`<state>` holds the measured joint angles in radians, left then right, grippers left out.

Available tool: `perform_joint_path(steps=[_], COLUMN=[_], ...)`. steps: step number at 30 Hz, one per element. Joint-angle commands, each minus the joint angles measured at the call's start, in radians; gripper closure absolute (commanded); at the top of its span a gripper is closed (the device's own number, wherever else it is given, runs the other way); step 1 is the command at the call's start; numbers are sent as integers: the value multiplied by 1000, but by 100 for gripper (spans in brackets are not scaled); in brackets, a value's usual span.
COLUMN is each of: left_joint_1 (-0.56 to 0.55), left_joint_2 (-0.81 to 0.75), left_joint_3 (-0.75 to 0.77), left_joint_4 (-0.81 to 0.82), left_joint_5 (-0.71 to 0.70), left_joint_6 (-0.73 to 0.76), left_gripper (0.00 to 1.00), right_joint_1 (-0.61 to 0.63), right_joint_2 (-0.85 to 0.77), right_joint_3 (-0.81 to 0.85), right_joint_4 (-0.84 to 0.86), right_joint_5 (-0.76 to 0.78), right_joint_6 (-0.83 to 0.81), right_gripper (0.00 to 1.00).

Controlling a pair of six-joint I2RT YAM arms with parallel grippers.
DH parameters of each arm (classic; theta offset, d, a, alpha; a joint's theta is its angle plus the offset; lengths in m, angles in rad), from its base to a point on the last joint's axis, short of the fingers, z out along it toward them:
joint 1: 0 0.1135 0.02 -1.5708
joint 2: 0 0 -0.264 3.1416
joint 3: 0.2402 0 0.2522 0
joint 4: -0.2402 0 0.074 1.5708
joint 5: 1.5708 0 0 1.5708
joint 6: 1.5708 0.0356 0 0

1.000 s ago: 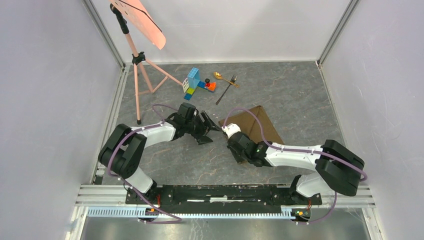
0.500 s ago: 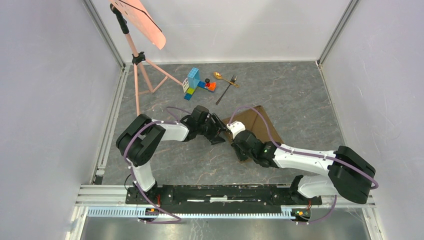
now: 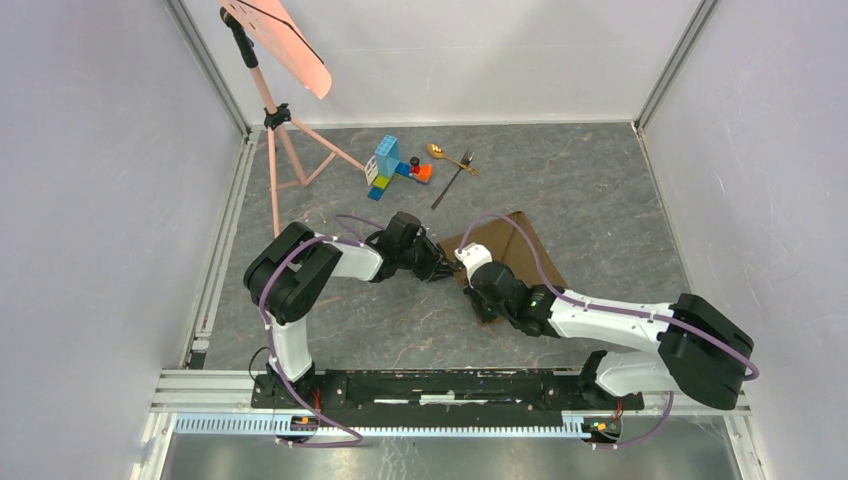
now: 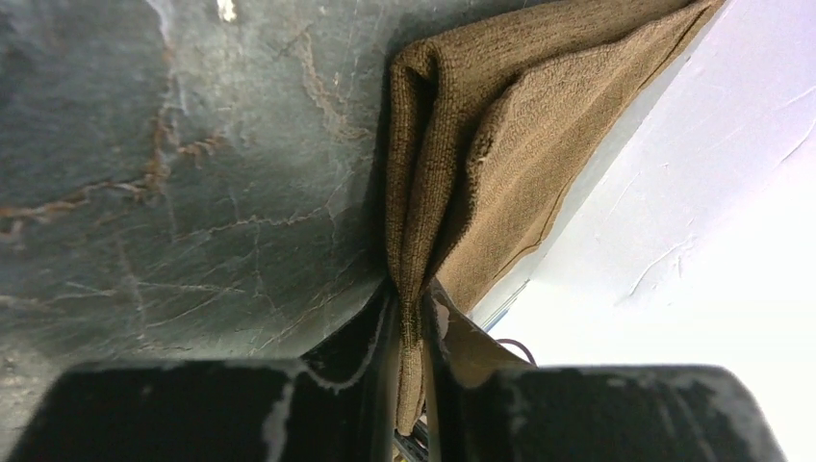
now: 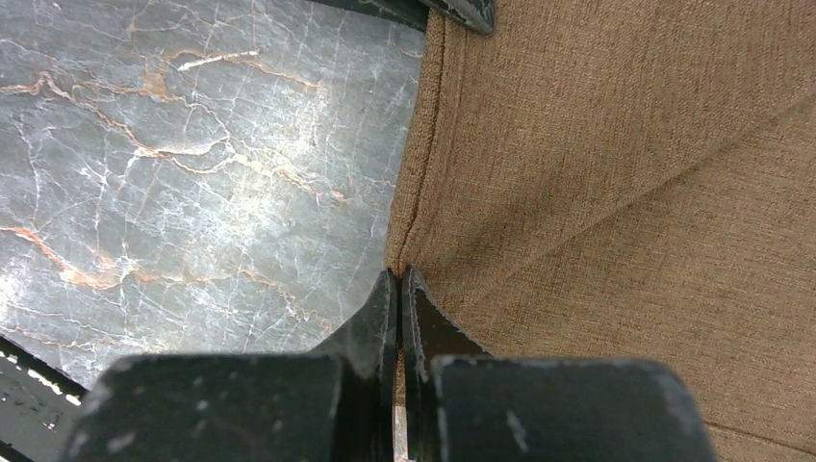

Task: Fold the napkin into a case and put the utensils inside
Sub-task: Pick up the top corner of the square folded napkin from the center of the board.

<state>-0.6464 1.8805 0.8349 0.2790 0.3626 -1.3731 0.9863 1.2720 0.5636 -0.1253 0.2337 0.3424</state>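
The left gripper (image 4: 411, 300) has its two black jaws clamped on a gathered fold of the brown woven napkin (image 4: 481, 125). The cloth is squeezed between them and rises from the grip in a narrow pleat before it spreads out. The right gripper (image 5: 398, 279) has its jaws pressed together at the napkin's hemmed edge. The fabric puckers at the tips and a crease runs away from them across the cloth.

The two grippers meet at the napkin's left side, so close that one left fingertip (image 5: 464, 10) shows at the top of the right wrist view. The rest of the napkin lies folded on the grey marble-patterned table (image 3: 600, 190), stretching off to the right behind the right arm, which partly covers its near edge.

Farther back, well apart from the napkin, the small shiny gold spoon (image 3: 437, 152) and the thin dark metal fork (image 3: 450, 186) lie on the bare table, crossing near the fork's tines. Just left of them is a cluster of colourful toy blocks (image 3: 386, 164). Farther left stands a pink tripod stand (image 3: 283, 140) holding a tilted salmon-pink board (image 3: 290, 45).
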Motion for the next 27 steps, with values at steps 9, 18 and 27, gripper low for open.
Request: perform_joint_path(steps=[9, 18, 27], left_joint_1=[7, 7, 20], left_joint_2=[-4, -8, -25], left_joint_3=[21, 30, 22], left_joint_4=[8, 8, -19], left_joint_5=[5, 12, 13], left_joint_6=[-7, -1, -6], left_gripper=[89, 89, 93], right_joint_1=[29, 56, 135], right_joint_2=[94, 159, 238], right_joint_3=[32, 71, 103], right_joint_4=[5, -22, -106], right_joint_5=[52, 105, 332], right_joint_6=[-9, -14, 23], right_gripper=[65, 51, 86])
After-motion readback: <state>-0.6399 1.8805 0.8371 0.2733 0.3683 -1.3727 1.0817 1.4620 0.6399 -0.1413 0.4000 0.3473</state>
